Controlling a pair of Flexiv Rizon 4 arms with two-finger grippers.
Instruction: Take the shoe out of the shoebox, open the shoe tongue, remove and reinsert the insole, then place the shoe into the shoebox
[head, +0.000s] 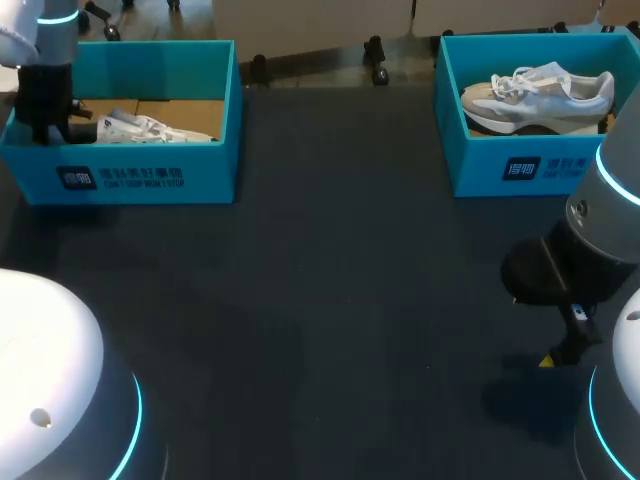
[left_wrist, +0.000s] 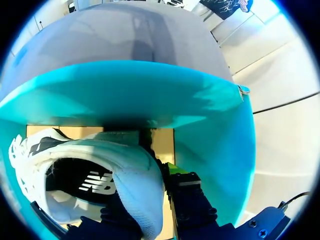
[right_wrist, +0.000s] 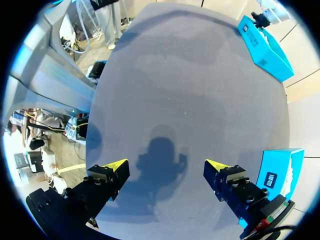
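Your shoe (head: 150, 128) is inside the left shoebox (head: 150, 175), at the table's (head: 330, 300) far left corner. It lies on its sole, long axis along the box's length, heel at the box's left end wall, toe pointing to the robot's right. The left gripper (head: 55, 125) is down in the box at the heel end. In the left wrist view it looks clamped on the heel collar, with one finger inside the shoe opening and the other finger (left_wrist: 182, 192) outside behind the heel; laces and toe run away from the gripper. The right gripper (right_wrist: 165, 167) is open, tips wide apart, holding nothing, hanging over bare table near the front right. A second shoe (head: 540, 95) sits in the right shoebox (head: 520, 165) at far right, long axis also left-right, toe to the robot's left.
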